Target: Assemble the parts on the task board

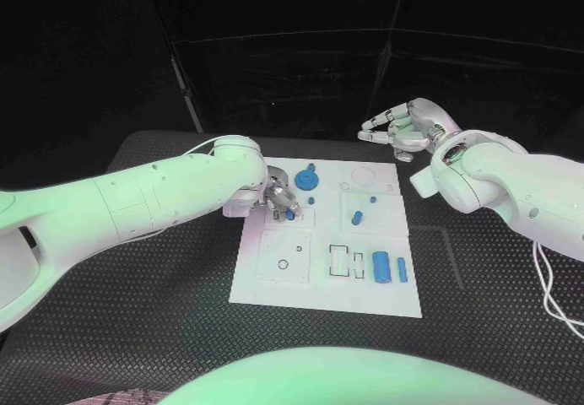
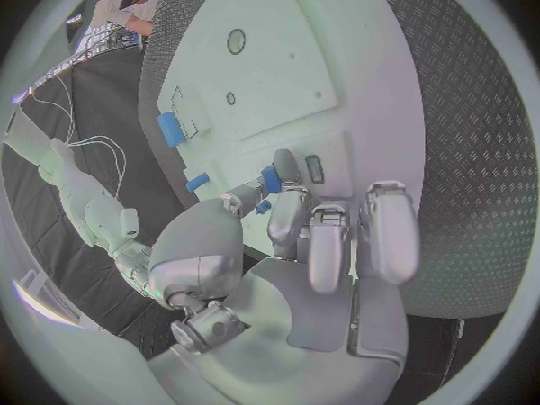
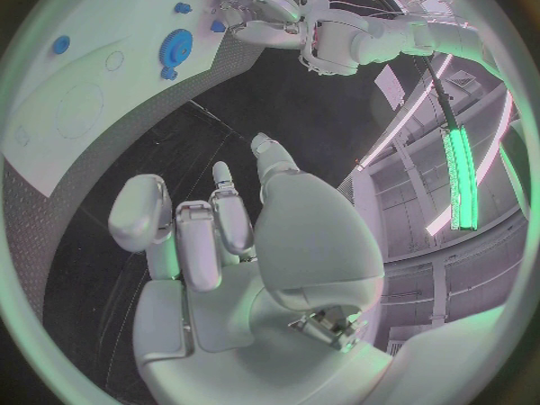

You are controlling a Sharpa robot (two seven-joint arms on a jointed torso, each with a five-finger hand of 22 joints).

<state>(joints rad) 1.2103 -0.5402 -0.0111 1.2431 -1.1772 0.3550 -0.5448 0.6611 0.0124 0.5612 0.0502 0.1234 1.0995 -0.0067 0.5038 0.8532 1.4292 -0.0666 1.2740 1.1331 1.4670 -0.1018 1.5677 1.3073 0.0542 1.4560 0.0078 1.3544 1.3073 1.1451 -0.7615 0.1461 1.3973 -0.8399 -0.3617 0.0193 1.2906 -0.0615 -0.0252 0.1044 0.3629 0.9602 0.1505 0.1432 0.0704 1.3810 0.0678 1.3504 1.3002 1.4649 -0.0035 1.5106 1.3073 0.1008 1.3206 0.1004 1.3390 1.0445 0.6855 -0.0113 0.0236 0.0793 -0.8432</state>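
The white task board (image 1: 278, 287) lies mid-table. My left hand (image 1: 280, 201) is low over its left part, fingertips down, pinching a small blue part (image 2: 270, 178) above the board (image 2: 282, 72). The right wrist view shows the same hand (image 3: 261, 20) and part (image 3: 217, 25). A blue gear (image 1: 307, 179) stands near the far edge, also seen as the gear (image 3: 176, 47). A blue peg (image 1: 357, 218), a blue cylinder (image 1: 381, 267) and a slim blue bar (image 1: 402, 269) lie on the right half. My right hand (image 1: 396, 126) hovers beyond the far right corner, holding nothing.
Black ribbed table top (image 1: 487, 321) surrounds the board on all sides. The board has empty cut-outs, a round one (image 1: 363, 176) and rectangular slots (image 1: 344, 261). White cables (image 1: 554, 287) hang by my right arm.
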